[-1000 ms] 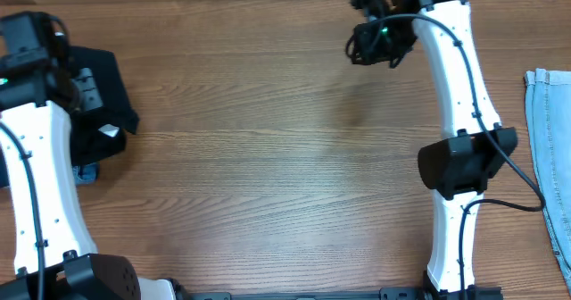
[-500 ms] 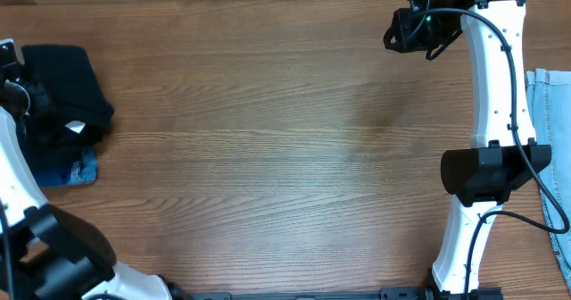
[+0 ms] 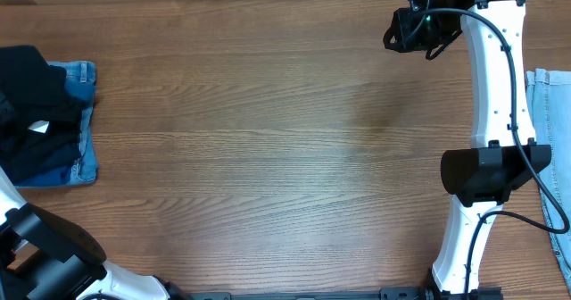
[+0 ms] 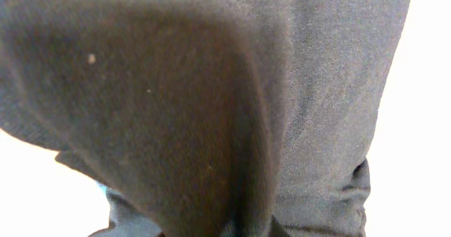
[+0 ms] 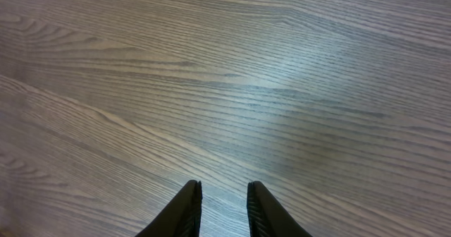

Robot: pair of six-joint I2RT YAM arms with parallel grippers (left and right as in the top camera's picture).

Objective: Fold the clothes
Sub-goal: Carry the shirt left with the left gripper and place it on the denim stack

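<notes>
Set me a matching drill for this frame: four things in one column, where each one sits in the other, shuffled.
Things:
1. black garment
2. dark blue jeans
3. pale denim
4. right end effector

Places:
A. right edge of the overhead view
B. above bare tabletop
C. left edge, partly covered
D. left edge, on top

Pairs: 1-D, 2-C, 3-A, 4-B.

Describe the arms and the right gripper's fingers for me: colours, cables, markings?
Right arm: white links, a black joint housing, thin black cable running alongside, green light near the wrist. Right gripper: two dark, tapered fingers. Left arm: white and black too.
</notes>
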